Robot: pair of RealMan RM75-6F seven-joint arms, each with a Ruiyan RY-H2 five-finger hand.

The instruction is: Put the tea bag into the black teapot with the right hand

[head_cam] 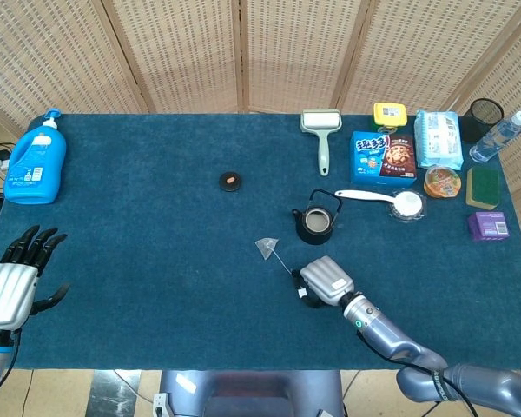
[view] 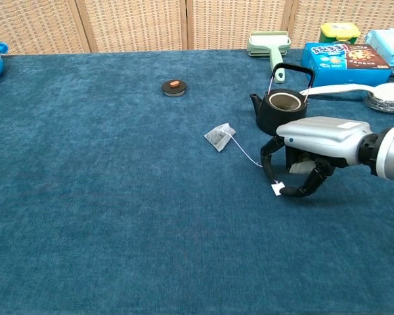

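tea bag flat on cloth | black teapot lidless, behind right hand | fingers close in on its tag

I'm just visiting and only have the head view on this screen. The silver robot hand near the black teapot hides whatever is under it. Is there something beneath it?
Observer: Yes. The chest view shows a small white paper tag under the right hand, at the end of the thin string that runs from the pale tea bag.
Operator: Has it actually grabbed that tag?
Observer: I cannot tell. The dark fingers curl down around the tag, one tip right beside it, but a firm pinch isn't visible.
Operator: Is the hand pressed flat on the table?
Observer: No. From the side, the silver back sits raised above the blue cloth; only the fingertips reach down.
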